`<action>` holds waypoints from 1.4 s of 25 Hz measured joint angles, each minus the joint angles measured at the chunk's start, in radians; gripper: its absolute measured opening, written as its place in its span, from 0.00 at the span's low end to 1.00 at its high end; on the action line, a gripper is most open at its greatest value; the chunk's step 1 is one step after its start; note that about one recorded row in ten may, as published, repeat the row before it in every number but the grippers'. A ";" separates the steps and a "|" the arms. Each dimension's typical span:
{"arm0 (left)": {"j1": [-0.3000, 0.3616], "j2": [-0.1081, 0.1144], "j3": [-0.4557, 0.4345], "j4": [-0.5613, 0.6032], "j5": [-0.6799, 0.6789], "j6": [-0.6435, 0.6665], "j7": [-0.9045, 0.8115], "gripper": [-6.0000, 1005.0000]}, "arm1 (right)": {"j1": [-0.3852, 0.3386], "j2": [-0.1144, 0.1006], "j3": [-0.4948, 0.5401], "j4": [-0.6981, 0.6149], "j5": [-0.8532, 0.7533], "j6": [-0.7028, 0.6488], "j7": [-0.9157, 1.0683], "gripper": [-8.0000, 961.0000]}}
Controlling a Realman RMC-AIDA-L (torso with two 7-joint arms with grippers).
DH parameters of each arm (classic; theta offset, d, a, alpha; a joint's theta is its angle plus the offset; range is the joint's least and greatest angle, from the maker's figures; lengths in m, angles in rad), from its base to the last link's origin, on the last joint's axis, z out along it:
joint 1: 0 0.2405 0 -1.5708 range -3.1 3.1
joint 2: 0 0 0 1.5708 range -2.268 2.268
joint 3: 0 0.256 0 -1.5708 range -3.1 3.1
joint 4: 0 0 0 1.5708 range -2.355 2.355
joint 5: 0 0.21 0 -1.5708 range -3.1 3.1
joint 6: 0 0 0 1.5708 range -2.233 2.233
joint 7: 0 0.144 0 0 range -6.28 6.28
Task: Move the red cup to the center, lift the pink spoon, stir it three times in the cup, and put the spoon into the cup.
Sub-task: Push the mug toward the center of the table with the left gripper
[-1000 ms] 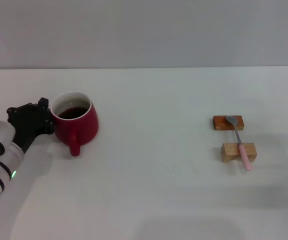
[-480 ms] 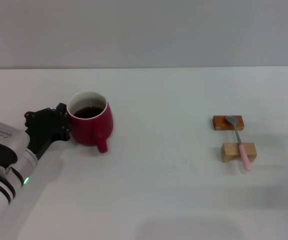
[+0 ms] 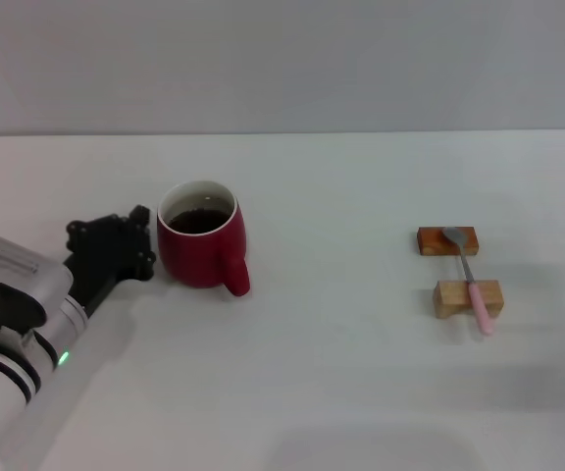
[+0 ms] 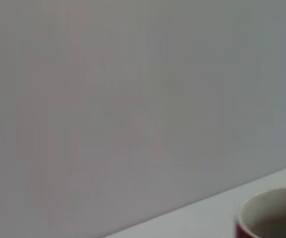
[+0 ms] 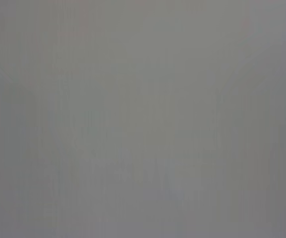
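The red cup (image 3: 202, 250) stands upright on the white table (image 3: 322, 373), left of the middle, with dark liquid inside and its handle pointing toward the front right. Its rim also shows in the left wrist view (image 4: 274, 213). My left gripper (image 3: 133, 249) is directly at the cup's left side, touching or almost touching its wall. The pink spoon (image 3: 469, 280) lies at the right across two small wooden blocks, grey bowl on the far block (image 3: 448, 240), pink handle over the near block (image 3: 468, 298). My right gripper is out of view.
The table's far edge meets a plain grey wall. The right wrist view shows only a flat grey surface.
My left gripper has moved to the right along the table and the red cup has slid to the right with it. The cup's handle has turned more toward the right. The spoon has not moved.
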State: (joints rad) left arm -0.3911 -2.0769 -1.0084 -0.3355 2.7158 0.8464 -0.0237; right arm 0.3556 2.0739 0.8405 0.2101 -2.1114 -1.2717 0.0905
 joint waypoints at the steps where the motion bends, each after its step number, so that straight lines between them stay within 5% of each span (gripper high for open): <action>1: -0.004 0.002 -0.019 0.003 0.000 -0.001 0.003 0.02 | 0.000 0.000 0.000 0.000 0.000 0.000 0.000 0.85; 13: -0.111 0.007 -0.065 0.078 0.006 -0.051 0.029 0.02 | -0.001 0.000 0.000 0.000 0.002 -0.002 0.000 0.85; 35: -0.103 0.001 0.057 0.034 0.007 -0.055 0.040 0.03 | 0.007 0.000 0.000 -0.001 0.005 -0.003 0.000 0.85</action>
State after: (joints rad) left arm -0.4941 -2.0754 -0.9519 -0.3015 2.7230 0.7911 0.0165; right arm 0.3629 2.0734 0.8406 0.2092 -2.1066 -1.2748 0.0905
